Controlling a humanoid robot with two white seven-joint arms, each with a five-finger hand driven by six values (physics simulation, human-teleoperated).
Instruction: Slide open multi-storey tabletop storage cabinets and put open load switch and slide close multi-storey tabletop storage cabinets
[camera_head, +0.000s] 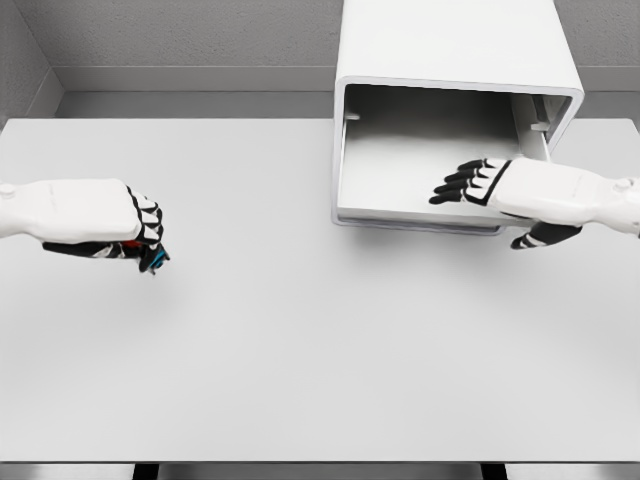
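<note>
The white tabletop storage cabinet (455, 50) stands at the back of the table, right of the middle. Its drawer (420, 215) is slid out toward me and shows a bare inside. My right hand (470, 183) reaches over the drawer's right front part, fingers stretched flat above the tray and thumb hanging below the front lip, holding nothing. My left hand (145, 235) hovers over the table's left side, fingers curled on a small object with red and blue parts, the load switch (150, 257), which is mostly hidden by the fingers.
The white table (300, 340) spans the whole view, with its front edge near the bottom. Grey walls rise behind the cabinet.
</note>
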